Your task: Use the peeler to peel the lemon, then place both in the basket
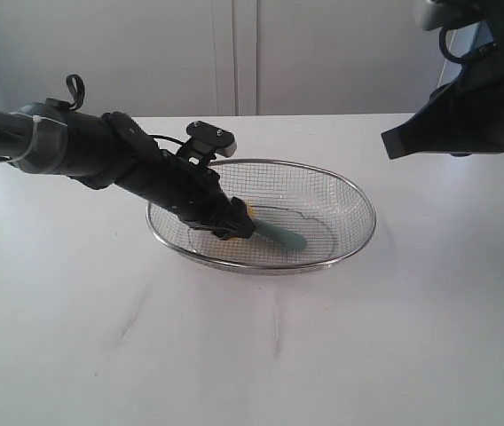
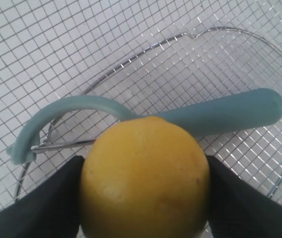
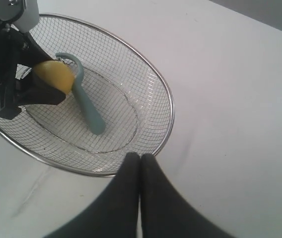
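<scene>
The yellow lemon (image 2: 145, 179) sits between the two black fingers of my left gripper (image 2: 145, 198), which is shut on it, low inside the wire mesh basket (image 1: 358, 202). In the exterior view only a sliver of the lemon (image 1: 248, 209) shows past the left gripper (image 1: 239, 226). The teal peeler (image 2: 220, 113) lies on the basket floor just beyond the lemon, its handle (image 1: 283, 236) pointing right. My right gripper (image 3: 140, 157) is shut and empty, raised at the upper right (image 1: 398, 142), away from the basket (image 3: 167, 94).
The basket rests on a white tabletop (image 1: 252, 355). A pale wall (image 1: 234, 53) stands behind the table. The left arm (image 1: 74, 146) reaches in from the left edge.
</scene>
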